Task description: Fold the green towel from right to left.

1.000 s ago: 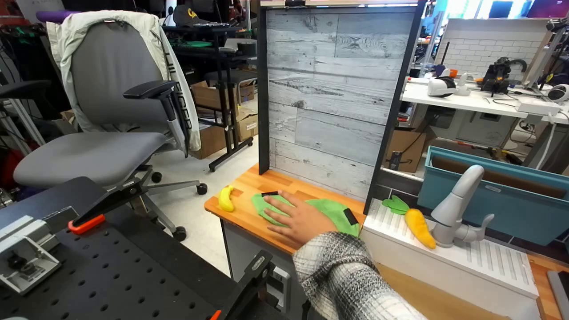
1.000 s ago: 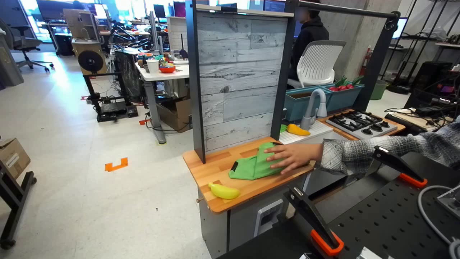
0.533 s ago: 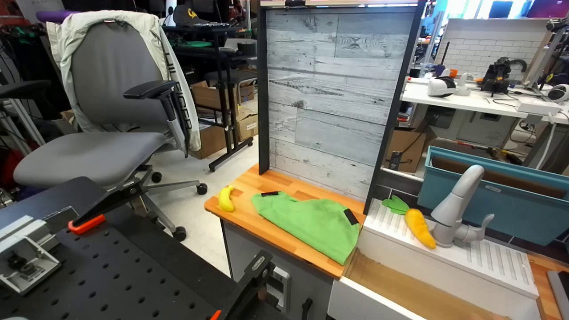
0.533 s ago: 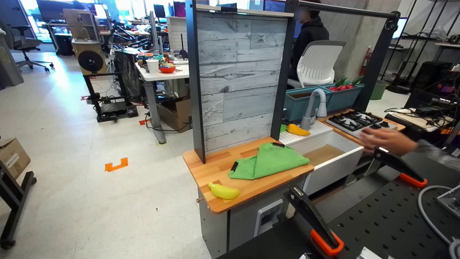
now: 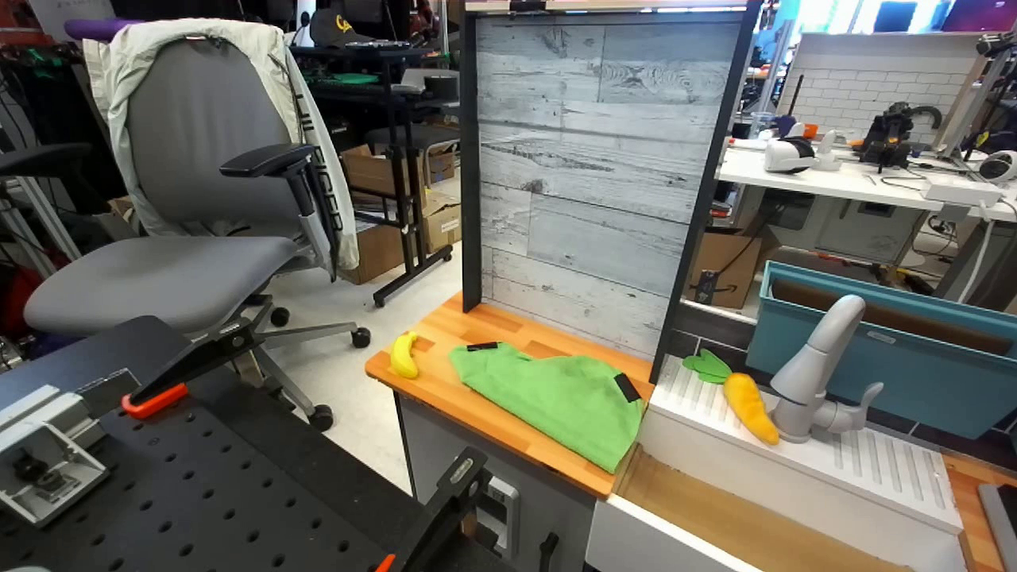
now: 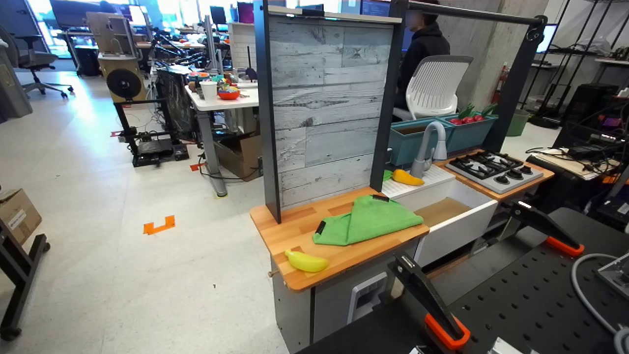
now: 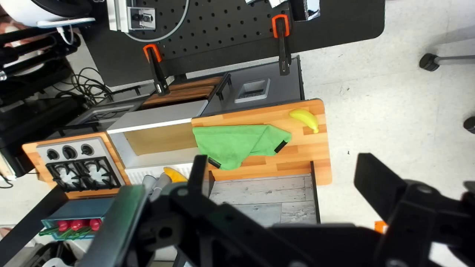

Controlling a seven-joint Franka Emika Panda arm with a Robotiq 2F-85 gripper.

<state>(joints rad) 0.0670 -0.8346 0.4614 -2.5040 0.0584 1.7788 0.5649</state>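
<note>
The green towel (image 5: 556, 401) lies on the wooden counter (image 5: 439, 322) in both exterior views (image 6: 376, 221). It is partly folded, with a slanted crease where one part overlaps another, and black tabs at two corners. Its long straight edge runs along the counter's front edge, and one end reaches the sink side. In the wrist view the towel (image 7: 233, 142) is seen from above, beyond the fingers. My gripper (image 7: 282, 157) shows only in the wrist view. Its fingers are wide apart with nothing between them, well above the counter and not touching the towel.
A yellow banana (image 6: 307, 261) lies on the counter near the towel's other end. A grey plank panel (image 6: 329, 113) stands upright along the counter's back. A sink (image 6: 444, 211), faucet (image 5: 814, 381) and toy carrot (image 5: 749, 407) are beside it. Black clamps (image 6: 427, 295) stick out in front.
A person's hand rested on the towel a second ago. It drew back half a second ago and is now out of view. The towel has not visibly moved.
</note>
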